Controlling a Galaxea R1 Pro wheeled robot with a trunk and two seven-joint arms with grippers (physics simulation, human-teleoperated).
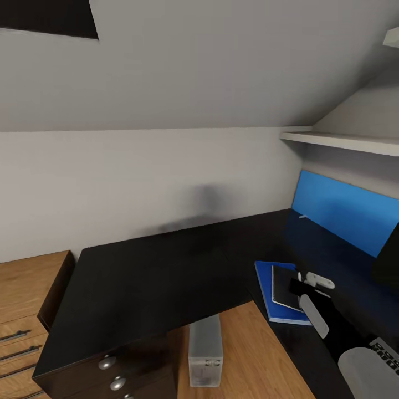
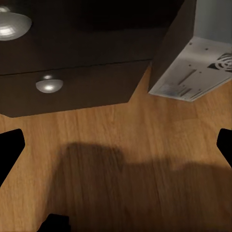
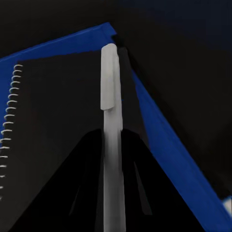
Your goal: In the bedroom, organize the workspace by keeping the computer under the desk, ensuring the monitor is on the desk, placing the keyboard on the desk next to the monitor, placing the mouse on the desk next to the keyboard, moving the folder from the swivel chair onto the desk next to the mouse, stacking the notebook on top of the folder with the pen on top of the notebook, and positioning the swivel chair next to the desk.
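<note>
I stand in an attic-like room: pale grey wall ahead, a sloped ceiling, a white shelf [image 1: 354, 143] up at my right with a bright blue panel [image 1: 346, 213] below it along the wall. The large glossy black L-shaped desk [image 1: 160, 277] spreads before me, its dark drawers carrying round silver knobs [image 1: 107, 362]. A light wood cabinet [image 1: 27, 299] sits just beside the desk at my left. The floor is warm wood planking [image 2: 135, 145].

My right claw [image 1: 303, 280] hangs over the desk's right wing, its two black fingers [image 3: 140, 193] pressed on the thin white stick of a pen [image 3: 110, 111]. The pen lies over the small dark spiral-bound notebook [image 1: 285, 288], which rests on the flat bright blue folder [image 1: 269, 293] on the desk.

My left claw [image 2: 116, 145] is spread wide, pointing at bare floor near the drawers. The small light grey upright computer tower [image 1: 205, 349] stands on the floor under the desk's edge.
</note>
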